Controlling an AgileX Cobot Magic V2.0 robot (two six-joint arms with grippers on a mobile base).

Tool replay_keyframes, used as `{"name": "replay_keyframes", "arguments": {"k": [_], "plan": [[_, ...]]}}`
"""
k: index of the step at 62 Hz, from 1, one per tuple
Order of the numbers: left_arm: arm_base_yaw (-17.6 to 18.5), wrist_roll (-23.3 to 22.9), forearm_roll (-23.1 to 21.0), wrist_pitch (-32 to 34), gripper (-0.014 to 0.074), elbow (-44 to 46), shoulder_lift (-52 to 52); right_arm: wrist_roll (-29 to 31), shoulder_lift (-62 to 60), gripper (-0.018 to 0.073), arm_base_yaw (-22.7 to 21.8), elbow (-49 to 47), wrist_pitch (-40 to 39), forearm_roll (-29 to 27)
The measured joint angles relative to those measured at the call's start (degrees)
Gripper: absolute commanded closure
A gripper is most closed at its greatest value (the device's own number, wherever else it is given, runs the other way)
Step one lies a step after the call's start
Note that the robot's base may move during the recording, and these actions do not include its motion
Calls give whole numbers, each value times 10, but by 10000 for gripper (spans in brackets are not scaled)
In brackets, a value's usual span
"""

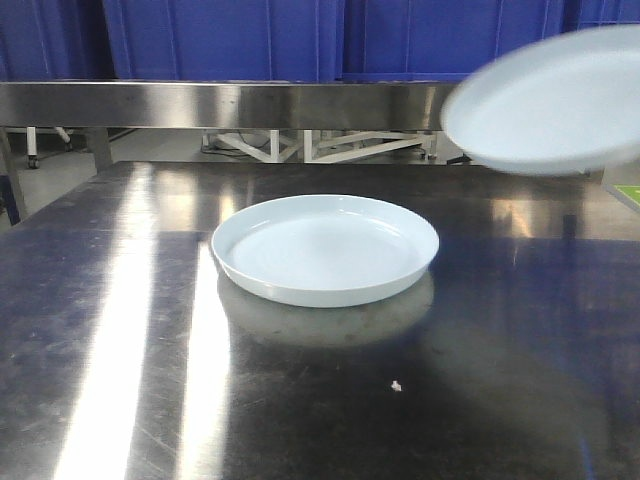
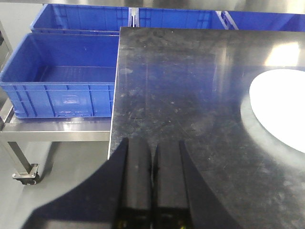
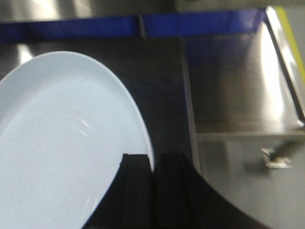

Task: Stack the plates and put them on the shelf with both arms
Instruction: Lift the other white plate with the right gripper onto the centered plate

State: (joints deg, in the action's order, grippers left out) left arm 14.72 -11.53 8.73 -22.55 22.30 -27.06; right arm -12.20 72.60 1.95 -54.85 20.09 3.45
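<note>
A dark, shiny steel tabletop [image 1: 120,350] fills the front view, streaked with glare along its left side; behind its far edge runs the long flat front rail of the steel shelf [image 1: 200,105], and above that stands a row of blue crates [image 1: 230,40].

The resting plate [image 1: 325,248] sits flat near the middle of the tabletop, rim up, its reflection showing below it; a small white speck [image 1: 397,385] lies on the steel between this plate and the near edge.

The raised plate [image 1: 550,100] hangs in the air over the far right corner of the tabletop, tilted and blurred, well apart from the resting plate and overlapping the shelf rail in the front view; faint ripples show on its face in the right wrist view.

The right gripper [image 3: 152,186] is clamped on the rim of the raised plate, one finger on either side of the edge; the plate spreads away to the left of the fingers.

The left gripper [image 2: 152,186] has its two fingers pressed together with nothing between them; it hangs over the tabletop's left edge, beside a blue crate [image 2: 62,81] on a low frame; the resting plate shows as a white glare at the right of that view.
</note>
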Motion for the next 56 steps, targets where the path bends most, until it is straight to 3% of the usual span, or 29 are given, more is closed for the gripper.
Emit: {"name": "replay_keyframes", "arguments": {"k": [19,30,34,40,45,56], "plan": [[0,0,0,0,499,0,0,0,84,503,151,-72,-11,-7],[0,0,0,0,499,0,0,0,148,490,197,-97,-14,-8],[0,0,0,0,499,0,0,0,167,436,202,-97,-12,-9],[0,0,0,0,499,0,0,0,186,239,203,-97,0,-9],[0,0,0,0,499,0,0,0,197,128,203,-97,9,-9],[0,0,0,0,499,0,0,0,215,104,203,-98,25,-9]]}}
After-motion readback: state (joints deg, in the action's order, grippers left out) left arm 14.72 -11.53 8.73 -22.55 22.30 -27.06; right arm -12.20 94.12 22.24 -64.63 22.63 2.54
